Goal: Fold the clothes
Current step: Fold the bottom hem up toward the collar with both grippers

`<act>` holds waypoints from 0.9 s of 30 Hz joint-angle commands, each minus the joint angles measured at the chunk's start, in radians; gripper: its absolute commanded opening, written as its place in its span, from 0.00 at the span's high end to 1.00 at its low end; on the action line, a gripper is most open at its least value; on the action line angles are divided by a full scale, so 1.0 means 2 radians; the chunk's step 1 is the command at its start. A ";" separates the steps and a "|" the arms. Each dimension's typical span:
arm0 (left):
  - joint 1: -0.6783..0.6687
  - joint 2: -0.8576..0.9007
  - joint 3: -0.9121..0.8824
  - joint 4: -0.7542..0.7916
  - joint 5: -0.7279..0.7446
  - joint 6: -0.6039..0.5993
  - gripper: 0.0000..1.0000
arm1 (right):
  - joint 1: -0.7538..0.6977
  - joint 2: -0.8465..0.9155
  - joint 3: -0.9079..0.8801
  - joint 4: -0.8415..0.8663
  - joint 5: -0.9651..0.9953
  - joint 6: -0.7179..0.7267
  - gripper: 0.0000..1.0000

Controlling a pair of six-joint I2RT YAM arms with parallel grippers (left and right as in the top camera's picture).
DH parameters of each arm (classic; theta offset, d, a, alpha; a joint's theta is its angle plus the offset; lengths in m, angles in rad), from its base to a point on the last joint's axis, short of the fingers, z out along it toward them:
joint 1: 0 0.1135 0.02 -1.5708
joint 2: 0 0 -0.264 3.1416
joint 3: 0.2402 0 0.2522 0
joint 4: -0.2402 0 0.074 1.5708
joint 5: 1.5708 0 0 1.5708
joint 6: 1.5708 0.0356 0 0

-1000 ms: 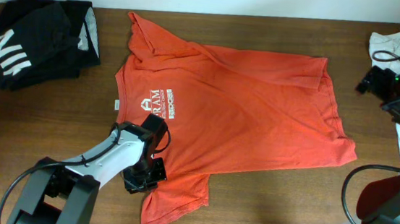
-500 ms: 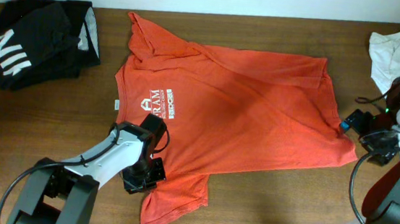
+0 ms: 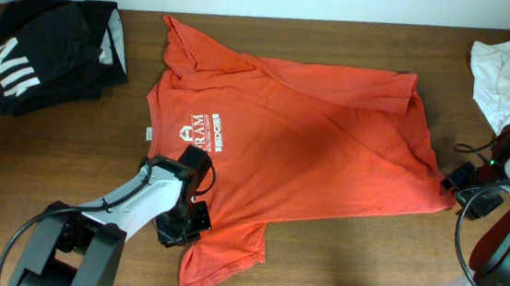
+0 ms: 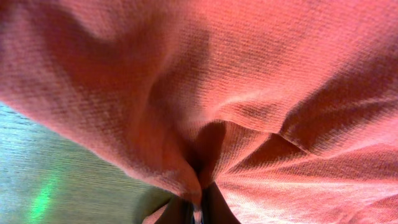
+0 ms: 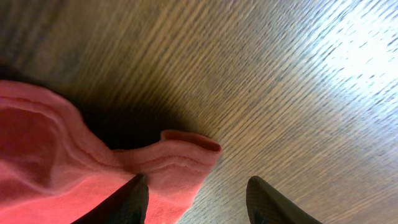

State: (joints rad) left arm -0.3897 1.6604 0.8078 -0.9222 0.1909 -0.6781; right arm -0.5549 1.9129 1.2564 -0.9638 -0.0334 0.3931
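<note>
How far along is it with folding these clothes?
Barely begun. The orange T-shirt lies spread out, with no fold made. In hand: the left pincer is shut on its edge by one sleeve, and the right pincer is open at a hem corner. Left: every fold, plus the black garment and white garment, heaped at the far corners.

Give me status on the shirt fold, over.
Left gripper shut on orange T-shirt edge. Right gripper open at hem corner, not gripping. Shirt spread flat. Black garment, white garment off to the sides.
</note>
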 commanded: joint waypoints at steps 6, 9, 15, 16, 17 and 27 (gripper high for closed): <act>0.005 0.015 -0.021 0.001 -0.036 -0.005 0.95 | -0.001 0.005 -0.014 0.027 -0.036 0.005 0.48; 0.005 0.015 -0.021 0.001 -0.036 -0.005 0.96 | -0.001 0.005 -0.036 0.045 -0.032 0.005 0.48; 0.005 0.015 -0.021 0.001 -0.036 -0.005 0.95 | -0.001 0.005 -0.050 0.053 -0.030 0.004 0.47; 0.005 0.015 -0.021 0.001 -0.036 -0.005 0.96 | -0.001 0.005 -0.050 0.051 -0.030 0.004 0.47; 0.005 0.015 -0.021 0.000 -0.035 -0.005 0.96 | -0.001 0.005 -0.050 0.047 -0.024 0.004 0.47; 0.005 0.015 -0.021 -0.001 -0.036 -0.005 0.95 | -0.002 0.005 -0.019 -0.025 0.037 0.004 0.24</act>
State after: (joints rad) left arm -0.3897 1.6604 0.8078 -0.9226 0.1909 -0.6781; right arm -0.5549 1.9129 1.1858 -0.9840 0.0029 0.3927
